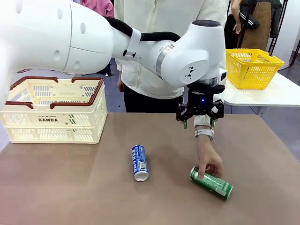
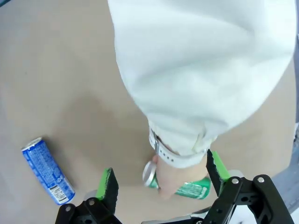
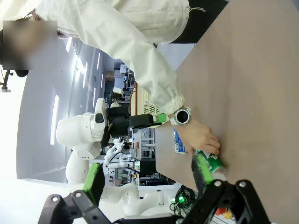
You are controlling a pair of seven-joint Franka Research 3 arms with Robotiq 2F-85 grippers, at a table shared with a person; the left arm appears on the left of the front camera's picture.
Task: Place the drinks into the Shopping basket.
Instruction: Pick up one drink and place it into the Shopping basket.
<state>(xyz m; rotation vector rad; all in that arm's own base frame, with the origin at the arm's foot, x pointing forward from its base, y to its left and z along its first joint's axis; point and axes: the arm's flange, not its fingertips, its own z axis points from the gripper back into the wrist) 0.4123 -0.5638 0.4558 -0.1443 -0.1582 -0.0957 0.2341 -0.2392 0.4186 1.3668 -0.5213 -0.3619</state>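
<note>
cans: slim green drink can (image 1: 211, 183) lies on brown tabletop (image 1: 70, 187) under person's hand (image 1: 209, 164); slim blue can (image 1: 139, 162) lies mid-table; cream slotted plastic basket (image 1: 51, 119) well apart | handling: likely light, smooth, prone to roll (dents easily), so pinch mid-body | left gripper (image 1: 198, 124), right gripper (image 3: 148, 179): jaws apart, empty

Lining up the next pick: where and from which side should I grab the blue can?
Probably mid-body on the blue can, from straight above, jaws spanning its width. It lies on its side, silver top toward the robot, bare table on both flanks.
</note>
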